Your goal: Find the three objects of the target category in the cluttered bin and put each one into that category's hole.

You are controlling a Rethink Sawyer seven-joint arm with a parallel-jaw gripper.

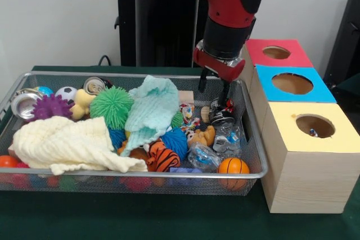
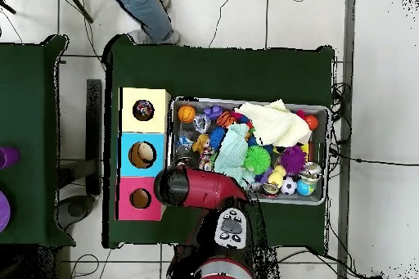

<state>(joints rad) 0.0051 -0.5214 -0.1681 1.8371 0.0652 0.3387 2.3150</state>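
Note that the pincer (image 1: 214, 86) hangs inside the bin (image 1: 256, 155) at its far corner nearest the boxes, its fingers apart and empty, one of them over a crushed can (image 1: 221, 111). That stance suggests a can is the target. Two more cans (image 1: 25, 104) lie at the opposite end, one beside the purple spiky ball (image 1: 52, 106). The cloths (image 1: 62, 144) cover much of the clutter, so other items may be hidden. The yellow box (image 1: 315, 139) already holds something in its hole (image 1: 315, 125).
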